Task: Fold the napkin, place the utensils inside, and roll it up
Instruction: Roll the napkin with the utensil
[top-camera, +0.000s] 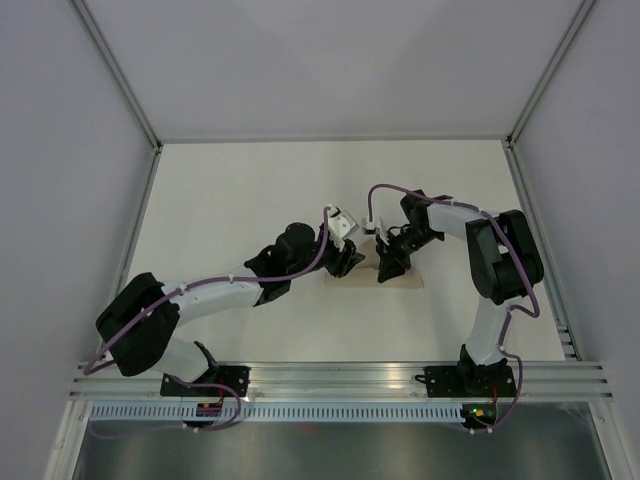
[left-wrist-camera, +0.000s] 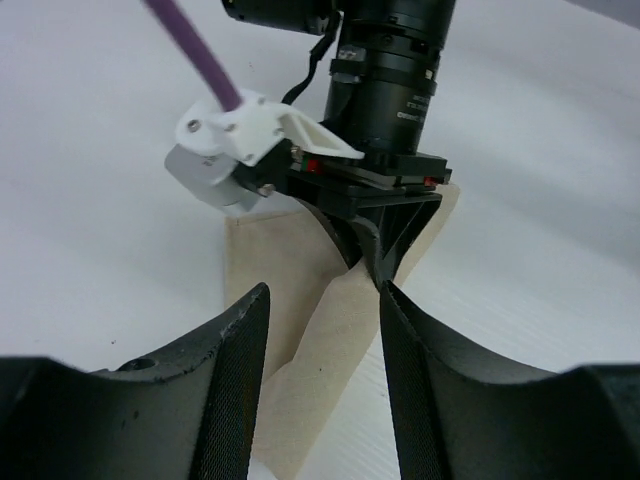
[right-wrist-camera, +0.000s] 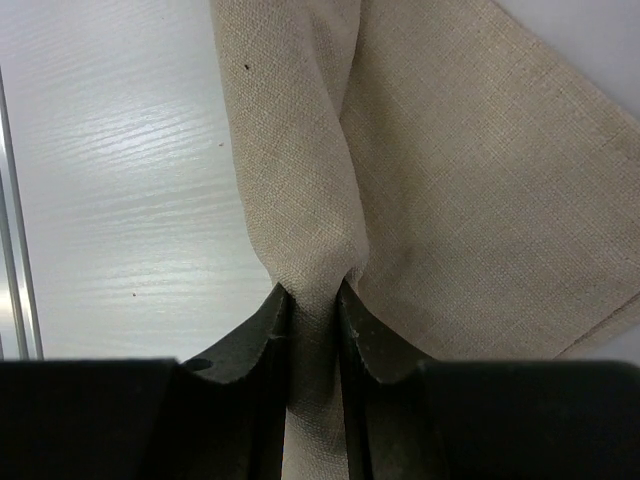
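Note:
The beige napkin (top-camera: 407, 280) lies only partly folded at the middle of the table, mostly covered by both grippers. My right gripper (right-wrist-camera: 313, 295) is shut on a raised fold of the napkin (right-wrist-camera: 470, 180), and cloth bunches between its pads. In the left wrist view that gripper (left-wrist-camera: 372, 268) pinches the far part of the napkin (left-wrist-camera: 290, 265). My left gripper (left-wrist-camera: 323, 292) faces it from the left side, open, fingers astride a cloth strip; the pads stand clear of it. The two grippers almost meet (top-camera: 368, 262). The utensils are out of view.
The white table (top-camera: 250, 190) is walled by grey panels with aluminium posts (top-camera: 115, 70). A metal rail (top-camera: 340, 375) runs along the near edge with the arm bases. Purple cables (top-camera: 395, 190) loop over both arms.

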